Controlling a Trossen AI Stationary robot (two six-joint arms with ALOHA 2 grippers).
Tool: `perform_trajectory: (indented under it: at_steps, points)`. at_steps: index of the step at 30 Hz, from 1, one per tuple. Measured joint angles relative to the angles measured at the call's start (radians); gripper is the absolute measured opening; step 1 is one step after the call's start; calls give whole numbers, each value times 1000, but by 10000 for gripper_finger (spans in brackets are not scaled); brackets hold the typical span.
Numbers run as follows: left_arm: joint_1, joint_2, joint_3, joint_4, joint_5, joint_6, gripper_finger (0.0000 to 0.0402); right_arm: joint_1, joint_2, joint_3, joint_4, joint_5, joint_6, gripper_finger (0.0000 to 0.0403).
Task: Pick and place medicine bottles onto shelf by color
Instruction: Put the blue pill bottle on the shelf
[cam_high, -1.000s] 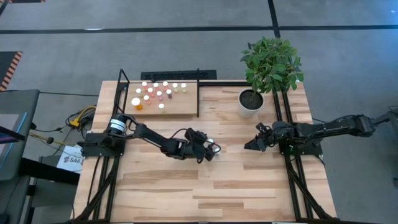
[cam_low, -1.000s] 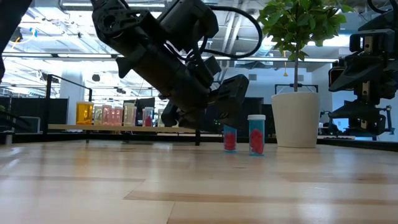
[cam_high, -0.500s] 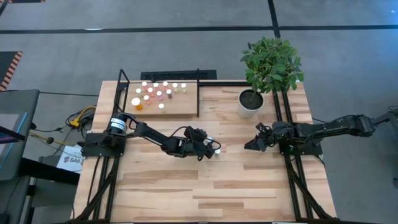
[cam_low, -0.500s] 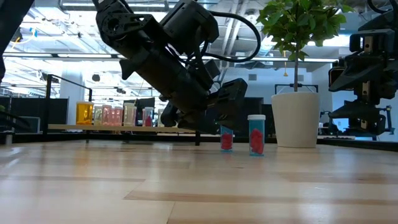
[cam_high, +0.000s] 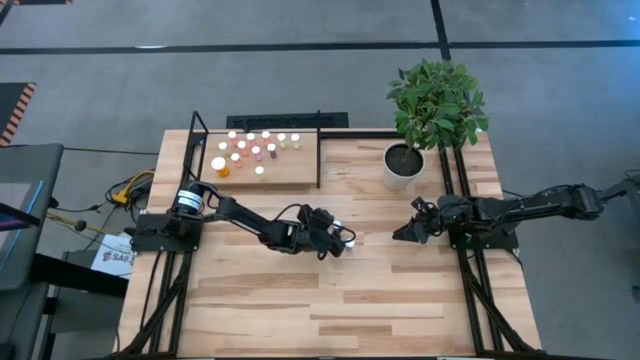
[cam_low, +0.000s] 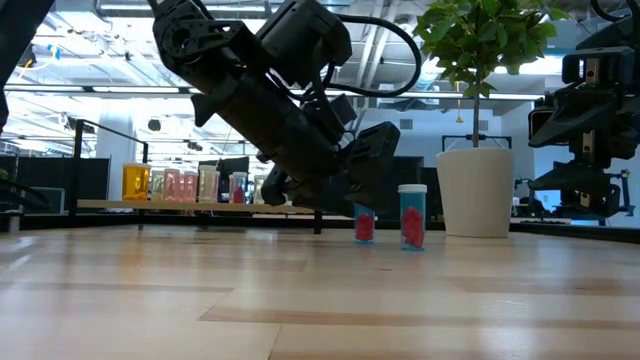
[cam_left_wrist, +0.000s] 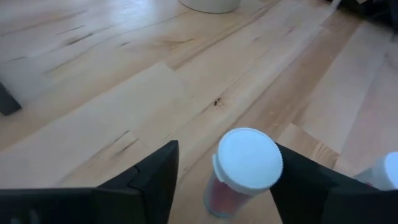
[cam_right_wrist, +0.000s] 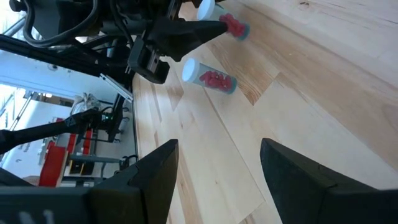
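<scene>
Left of the plant pot (cam_high: 402, 166), your left gripper (cam_high: 337, 240) has narrowed its still-parted fingers (cam_left_wrist: 158, 177) around a red-filled bottle (cam_left_wrist: 244, 171) standing on the surface (cam_high: 400, 300), below the shelf (cam_high: 290, 172): grasp beginning. Right gripper (cam_high: 403, 233) waits beside the pot, fingers apart.

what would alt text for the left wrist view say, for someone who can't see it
A small clear bottle with a white cap and red contents stands upright on the light wood plank tabletop, between the left gripper's two dark fingers, which are open, the right-hand one touching it. A second white cap shows at the picture's edge.
</scene>
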Motion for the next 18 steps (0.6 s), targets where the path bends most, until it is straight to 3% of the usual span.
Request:
perform_trajectory:
  at_steps: [11, 18]
  points:
    - [0, 0, 0, 8, 47, -36, 107, 0, 0, 0, 0, 0, 0, 249]
    - [0, 0, 0, 45, 90, -38, 72, 0, 0, 0, 0, 0, 0, 249]
